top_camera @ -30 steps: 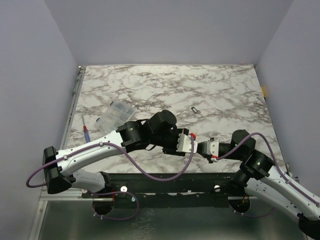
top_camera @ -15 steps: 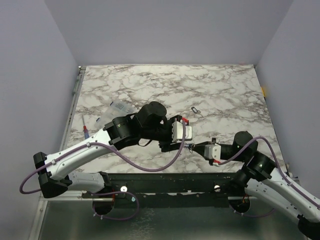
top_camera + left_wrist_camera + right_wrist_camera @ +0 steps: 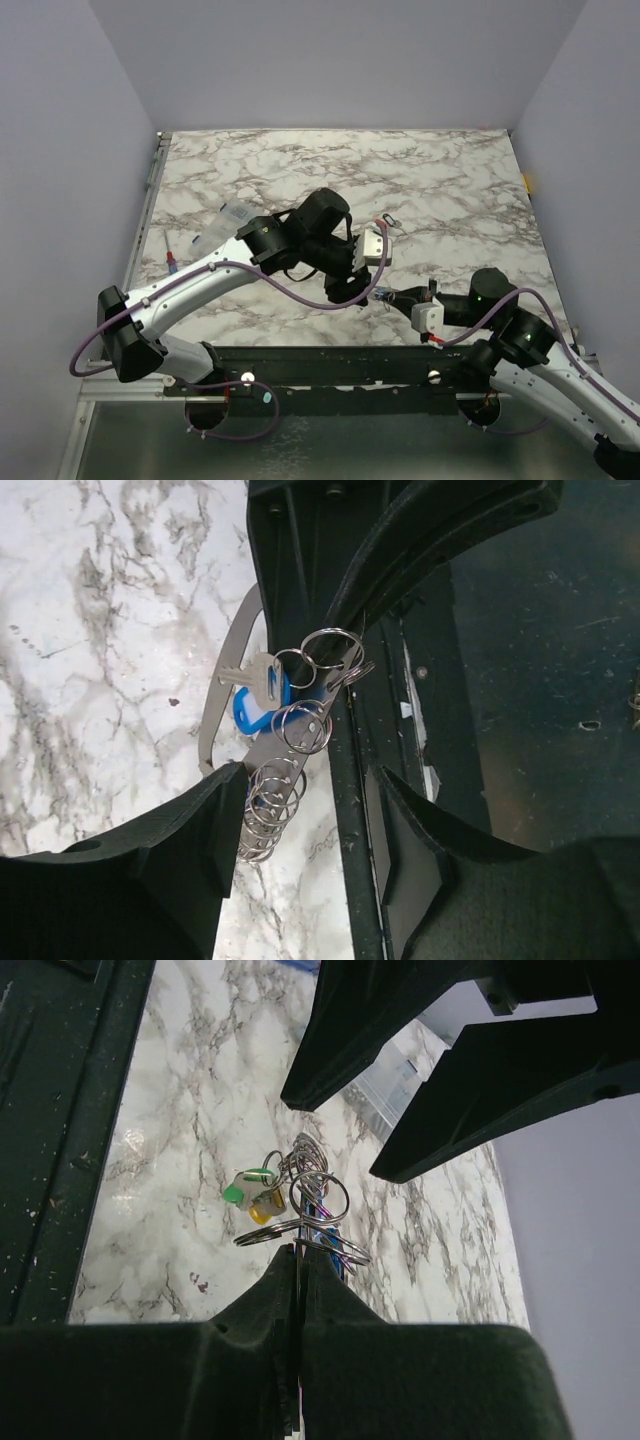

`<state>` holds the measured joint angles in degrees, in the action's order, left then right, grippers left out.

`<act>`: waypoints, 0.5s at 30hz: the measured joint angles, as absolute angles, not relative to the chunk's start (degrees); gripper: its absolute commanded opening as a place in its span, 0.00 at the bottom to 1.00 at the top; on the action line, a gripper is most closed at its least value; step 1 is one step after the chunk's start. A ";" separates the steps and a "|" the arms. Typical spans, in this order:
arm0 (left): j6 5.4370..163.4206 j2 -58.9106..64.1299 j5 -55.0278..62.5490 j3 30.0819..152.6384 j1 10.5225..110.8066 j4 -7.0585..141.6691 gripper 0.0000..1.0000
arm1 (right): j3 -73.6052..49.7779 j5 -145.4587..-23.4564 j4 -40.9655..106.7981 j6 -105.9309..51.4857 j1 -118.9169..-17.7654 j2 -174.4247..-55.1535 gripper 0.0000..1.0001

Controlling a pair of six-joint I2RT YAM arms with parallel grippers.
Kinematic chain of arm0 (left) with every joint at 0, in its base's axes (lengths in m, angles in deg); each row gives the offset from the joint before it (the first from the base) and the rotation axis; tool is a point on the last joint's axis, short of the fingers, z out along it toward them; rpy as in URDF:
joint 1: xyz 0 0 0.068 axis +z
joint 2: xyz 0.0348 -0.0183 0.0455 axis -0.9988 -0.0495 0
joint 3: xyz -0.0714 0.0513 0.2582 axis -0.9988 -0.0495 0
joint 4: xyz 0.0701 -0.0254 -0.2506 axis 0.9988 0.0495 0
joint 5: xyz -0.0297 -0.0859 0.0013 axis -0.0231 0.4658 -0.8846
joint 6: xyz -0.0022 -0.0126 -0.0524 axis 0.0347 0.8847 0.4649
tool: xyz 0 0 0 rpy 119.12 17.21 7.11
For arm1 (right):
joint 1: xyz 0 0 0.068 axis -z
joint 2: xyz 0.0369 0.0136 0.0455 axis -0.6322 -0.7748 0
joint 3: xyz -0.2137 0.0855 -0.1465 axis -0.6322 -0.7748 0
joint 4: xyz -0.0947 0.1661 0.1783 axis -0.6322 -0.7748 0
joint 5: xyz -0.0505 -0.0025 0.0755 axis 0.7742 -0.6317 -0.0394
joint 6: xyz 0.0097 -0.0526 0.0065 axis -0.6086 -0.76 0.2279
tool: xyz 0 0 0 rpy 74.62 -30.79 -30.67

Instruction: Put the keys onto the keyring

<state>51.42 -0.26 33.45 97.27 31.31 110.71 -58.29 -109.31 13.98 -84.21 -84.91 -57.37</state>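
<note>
Keys (image 3: 256, 702) at right fingers' (image 3: 262, 1322) tips, seemingly between spread left fingers (image 3: 190, 852).

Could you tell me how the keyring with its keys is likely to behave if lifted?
Probably stiff: the keyring is a flat metal bar with loose wire rings, and the jaws of the right gripper pinch the bar itself. The blue key and green key dangle, so they would likely swing. Thin metal suggests it is light.
</note>
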 measured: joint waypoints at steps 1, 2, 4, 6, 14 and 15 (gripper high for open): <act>51.44 -0.81 33.96 97.36 31.31 110.77 0.55 | -58.29 -109.29 13.83 -84.56 -84.91 -57.37 0.01; 51.64 -1.45 34.63 97.47 31.31 110.95 0.54 | -58.31 -109.29 13.68 -84.82 -84.91 -57.37 0.01; 51.77 -2.17 35.22 97.52 31.33 111.01 0.53 | -58.34 -109.29 13.61 -85.22 -84.91 -57.37 0.01; 51.92 -2.65 35.71 97.52 31.31 111.10 0.52 | -58.42 -109.26 13.59 -85.46 -84.91 -57.30 0.01; 52.64 -4.72 36.65 99.09 31.26 111.08 0.44 | -58.60 -109.26 13.55 -86.18 -84.91 -57.26 0.01; 52.71 -4.99 36.67 99.29 31.26 111.06 0.43 | -58.60 -109.26 13.55 -86.20 -84.91 -57.26 0.01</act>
<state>52.71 -4.99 36.67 99.29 31.26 111.06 -58.60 -109.26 13.55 -86.20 -84.91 -57.26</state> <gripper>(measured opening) 0.470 0.028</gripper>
